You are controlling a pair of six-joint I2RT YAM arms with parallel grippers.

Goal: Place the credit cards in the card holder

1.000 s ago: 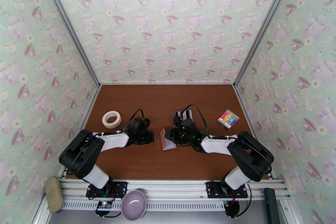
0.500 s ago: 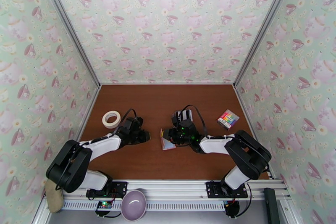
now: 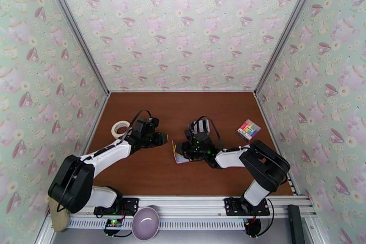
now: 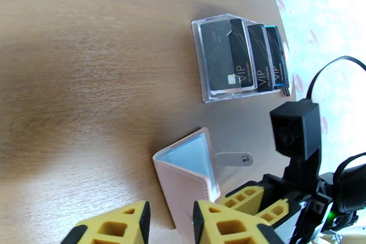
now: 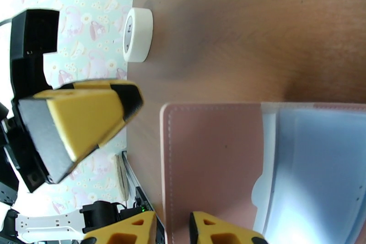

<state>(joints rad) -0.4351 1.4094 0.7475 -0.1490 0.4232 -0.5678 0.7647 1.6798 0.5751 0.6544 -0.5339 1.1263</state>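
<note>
You see a smooth wood-grain table (image 4: 82, 66), a matt pink stitched leather-like card holder (image 5: 210, 162), and glossy dark credit cards (image 4: 238, 55) in a clear plastic tray (image 4: 228, 95).

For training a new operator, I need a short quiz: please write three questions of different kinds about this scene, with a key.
1. True or false: the credit cards already sit inside the card holder.
2. Which claw grips the card holder: A left, B right, C neither?
3. What is the white ring-shaped thing lying on the table?
Key: 1 false, they lie in a clear tray; 2 B, the right claw; 3 the tape roll.
</note>
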